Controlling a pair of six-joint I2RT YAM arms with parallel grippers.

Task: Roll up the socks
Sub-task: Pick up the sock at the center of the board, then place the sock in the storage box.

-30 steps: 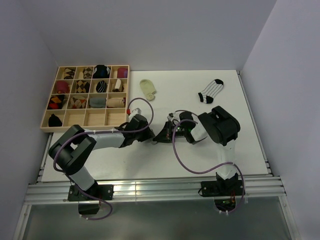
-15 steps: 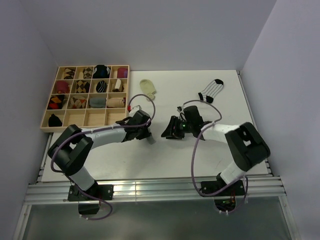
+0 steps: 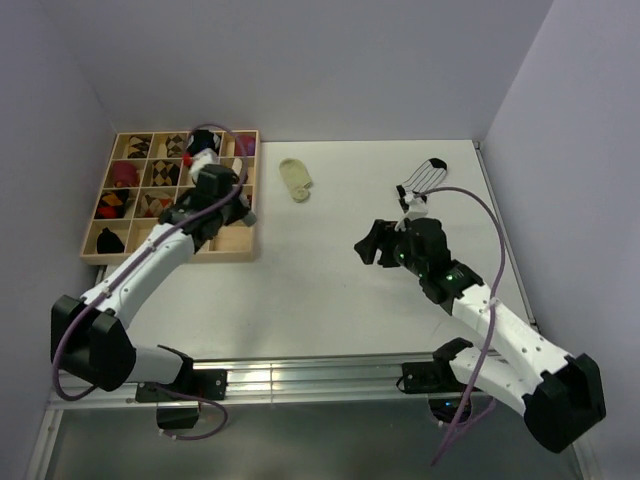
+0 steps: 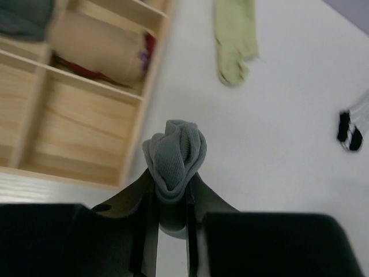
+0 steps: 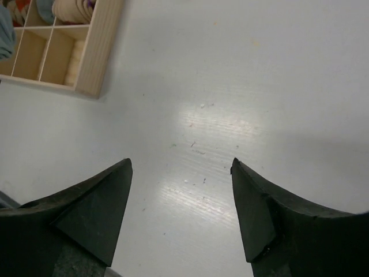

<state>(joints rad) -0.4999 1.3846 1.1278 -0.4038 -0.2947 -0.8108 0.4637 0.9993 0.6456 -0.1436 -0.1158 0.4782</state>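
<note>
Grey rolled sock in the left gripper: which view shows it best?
Left wrist: the grey sock sits centre frame, rolled and clamped in the left gripper. Top external shows just its end at that gripper's fingertips; right wrist gives no clear sight of it.

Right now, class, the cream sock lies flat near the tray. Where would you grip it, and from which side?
Probably pinch the cream sock across its near end, coming straight down from above: it lies flat and limp, offering no raised side to clamp.
</note>
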